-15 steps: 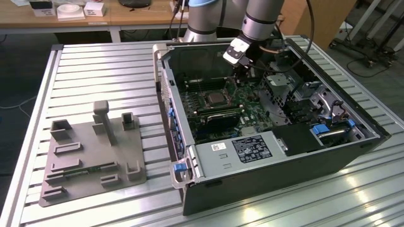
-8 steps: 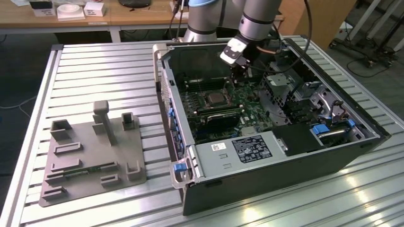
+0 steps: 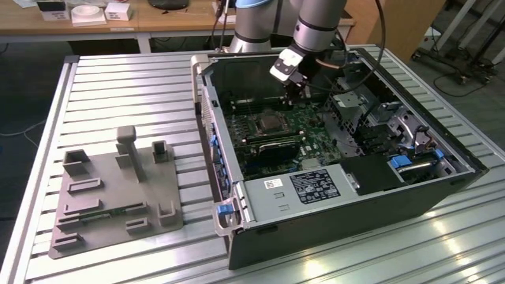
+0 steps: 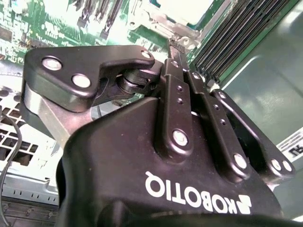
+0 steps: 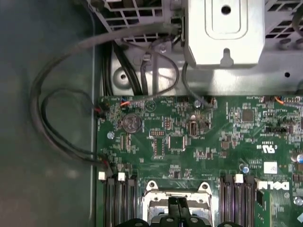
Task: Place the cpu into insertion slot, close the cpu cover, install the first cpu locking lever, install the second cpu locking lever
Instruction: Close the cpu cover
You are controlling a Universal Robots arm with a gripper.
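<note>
Pincer (image 5: 177, 211) fingers drawn together, no real gap and nothing visibly pinched between them. Tips sit right over the silver cpu cover (image 5: 156, 201), touching or just off it, can't tell which. In the second wrist view the pale square just past the tips looks like the cpu (image 4: 185, 6), lying inside the frame. The exterior view puts the insertion slot (image 3: 268, 123) mid-board inside the computer case (image 3: 410, 195), with the arm reaching down into it. Can't tell if the cover is fully down, and can't pick out either locking lever. Risks as I read it: narrow closed tips on thin sheet metal, so an off-axis push could skid them onto the motherboard (image 5: 189, 142) or into the memory slots (image 5: 118, 201) flanking the socket. If the chip isn't flat, load on the cover goes into the socket contacts. Loose cables (image 5: 57, 99) by the case wall could snag the wrist. The case just rests on the slatted surface (image 3: 126, 83), so a hard side load might shift it.
</note>
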